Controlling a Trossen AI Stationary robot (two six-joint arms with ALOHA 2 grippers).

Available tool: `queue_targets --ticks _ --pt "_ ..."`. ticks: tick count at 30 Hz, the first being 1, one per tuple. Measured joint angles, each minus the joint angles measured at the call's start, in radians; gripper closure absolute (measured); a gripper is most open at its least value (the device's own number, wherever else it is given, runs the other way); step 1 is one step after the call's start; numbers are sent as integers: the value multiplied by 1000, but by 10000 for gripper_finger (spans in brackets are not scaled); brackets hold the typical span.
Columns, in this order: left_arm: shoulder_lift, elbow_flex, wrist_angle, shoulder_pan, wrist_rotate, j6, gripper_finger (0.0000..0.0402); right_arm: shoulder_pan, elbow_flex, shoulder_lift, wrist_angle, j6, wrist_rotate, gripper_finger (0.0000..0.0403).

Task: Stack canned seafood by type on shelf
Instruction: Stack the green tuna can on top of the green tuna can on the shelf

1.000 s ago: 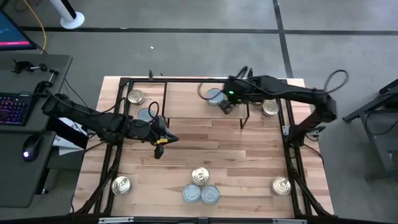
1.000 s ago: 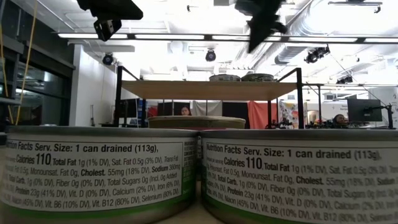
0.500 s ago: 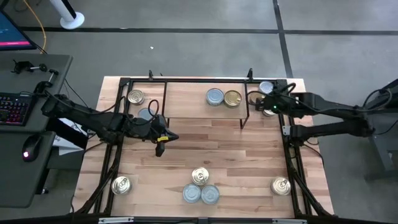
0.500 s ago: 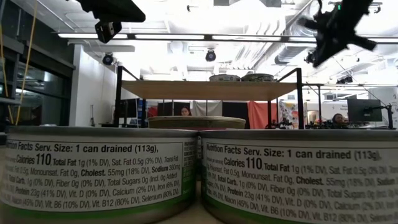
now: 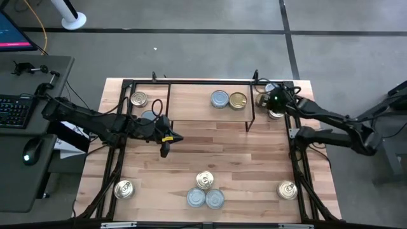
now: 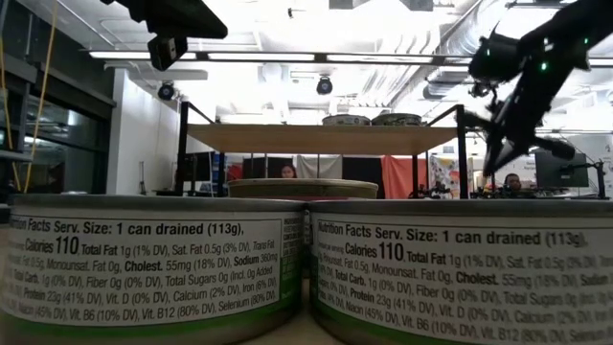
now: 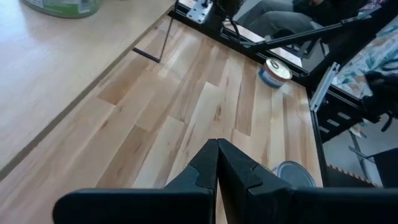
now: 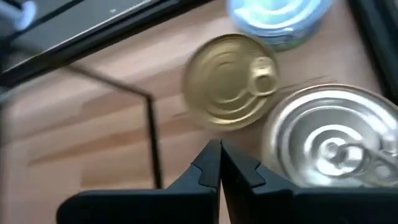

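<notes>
My right gripper (image 8: 219,163), fingers pinched together and empty, hovers over loose cans right of the shelf (image 5: 191,102): gold tin (image 8: 231,81), silver tin (image 8: 329,138). Risk: descending closed, I'd knock them aside.

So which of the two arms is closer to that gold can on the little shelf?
The right. Its gripper, shut, hovers just past the shelf's right end, close to the gold can. The left gripper, also shut, is over the tabletop in front of the shelf's left end, farther off.
</notes>
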Motion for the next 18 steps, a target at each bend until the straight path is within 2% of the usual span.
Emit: queue_targets --ticks 3,8,12,18 --pt "0 0 0 0 26 0 401 -106 -13 15 9 -41 -43 403" --pt "0 0 0 0 29 0 401 -225 11 61 78 -176 -198 403" --pt "0 0 -1 0 29 0 402 -267 69 128 9 -313 -229 403" --pt "0 0 -1 0 27 2 402 -272 162 258 -82 -568 -252 403"
